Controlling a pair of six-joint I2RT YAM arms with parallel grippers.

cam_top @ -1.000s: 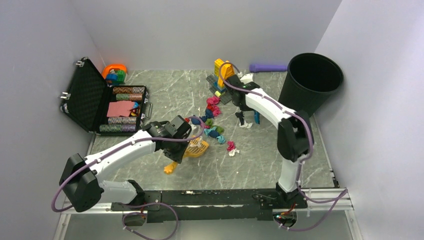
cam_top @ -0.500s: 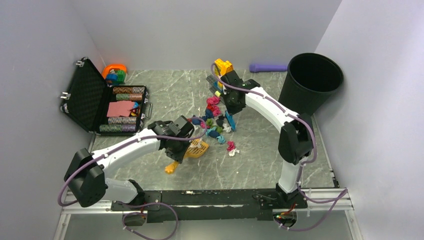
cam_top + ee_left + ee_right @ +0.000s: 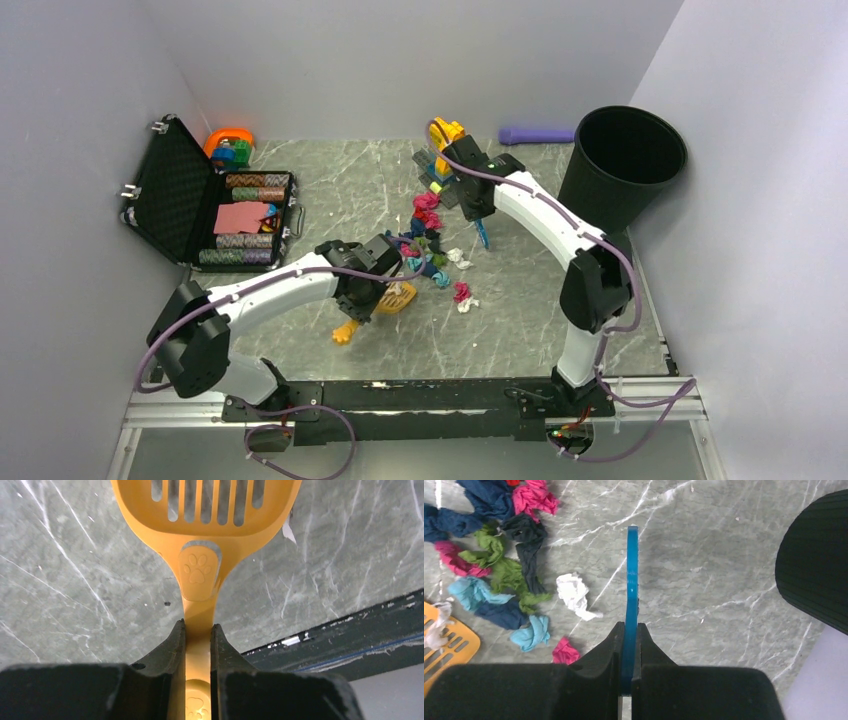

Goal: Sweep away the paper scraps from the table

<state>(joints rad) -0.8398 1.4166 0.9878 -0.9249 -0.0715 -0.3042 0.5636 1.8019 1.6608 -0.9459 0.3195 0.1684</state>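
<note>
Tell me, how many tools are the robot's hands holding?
2: an orange scoop in the left gripper and a blue paddle in the right gripper. Neither is hidden.

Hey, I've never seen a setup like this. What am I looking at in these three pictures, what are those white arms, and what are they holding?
These are two white robot arms bolted at the near edge of a table, each ending in a two-finger gripper. The wide picture comes from a fixed camera above and behind them. The other two come from small cameras on the wrists, looking past the fingers.

The left gripper is shut on the handle of a yellow slotted scoop. The right gripper is shut on a thin blue blade.

Between them lies a heap of crumpled coloured paper scraps, the things to be swept away. Also there are a black bin at the far right, an open black case at the left, and a toy brick build at the back.
</note>
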